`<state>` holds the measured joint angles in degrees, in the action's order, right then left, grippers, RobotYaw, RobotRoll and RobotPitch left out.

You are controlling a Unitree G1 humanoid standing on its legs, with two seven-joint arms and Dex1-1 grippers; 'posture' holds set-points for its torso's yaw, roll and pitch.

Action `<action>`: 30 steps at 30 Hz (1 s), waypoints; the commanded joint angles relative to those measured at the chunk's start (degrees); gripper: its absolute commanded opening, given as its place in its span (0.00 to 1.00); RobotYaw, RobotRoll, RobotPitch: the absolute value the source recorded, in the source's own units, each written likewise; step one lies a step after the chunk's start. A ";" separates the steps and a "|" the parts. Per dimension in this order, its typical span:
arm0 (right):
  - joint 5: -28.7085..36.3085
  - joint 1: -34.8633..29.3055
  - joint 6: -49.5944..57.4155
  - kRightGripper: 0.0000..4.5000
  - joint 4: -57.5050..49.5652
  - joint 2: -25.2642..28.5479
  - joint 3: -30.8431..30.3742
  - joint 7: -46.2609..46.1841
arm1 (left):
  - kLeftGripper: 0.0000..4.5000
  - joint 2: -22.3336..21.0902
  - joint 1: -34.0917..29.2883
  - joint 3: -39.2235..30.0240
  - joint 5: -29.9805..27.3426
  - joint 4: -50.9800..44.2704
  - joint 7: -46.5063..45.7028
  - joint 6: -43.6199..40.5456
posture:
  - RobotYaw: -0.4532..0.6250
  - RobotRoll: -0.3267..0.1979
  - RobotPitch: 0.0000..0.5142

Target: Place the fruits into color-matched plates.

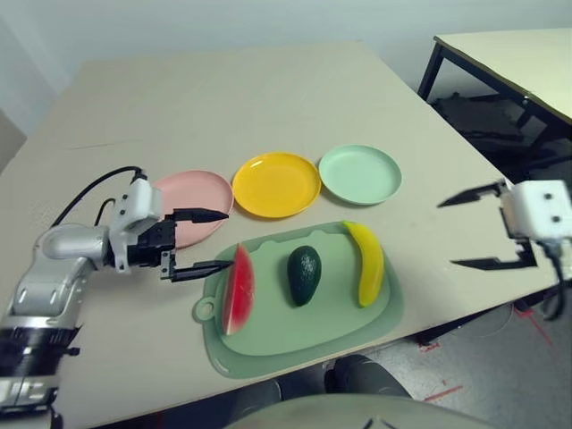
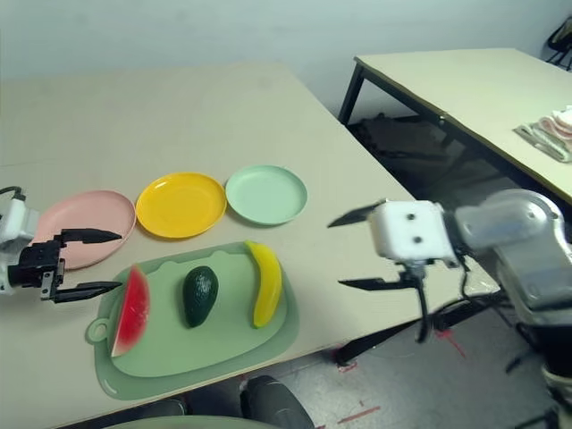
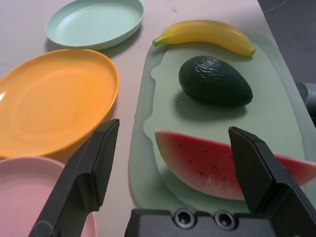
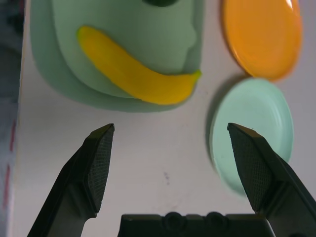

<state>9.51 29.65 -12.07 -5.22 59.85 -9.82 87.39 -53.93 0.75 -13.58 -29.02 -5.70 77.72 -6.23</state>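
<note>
On the pale green cutting mat [image 1: 335,326] near the table's front edge lie the watermelon wedge [image 1: 238,289], avocado [image 1: 304,274] and banana [image 1: 366,262], apart from one another. Behind the mat stand the pink plate [image 1: 198,198], yellow plate [image 1: 276,184] and mint plate [image 1: 360,173], all bare. The left gripper [image 1: 210,241] hovers beside the wedge, jaws wide and holding nothing. The right gripper [image 1: 472,231] hangs over the table near its right edge, jaws likewise wide and holding nothing.
</note>
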 commanded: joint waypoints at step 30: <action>-20.66 17.75 -28.58 0.99 29.56 -14.67 -25.51 3.57 | 1.00 -3.20 -1.37 -0.23 -0.61 -13.09 -4.97 -6.25 | 0.57 0.62 0.00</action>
<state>-9.49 47.99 -39.95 23.37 45.62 -34.08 91.33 -57.09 -1.18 -14.67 -30.30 -18.10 73.10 -12.24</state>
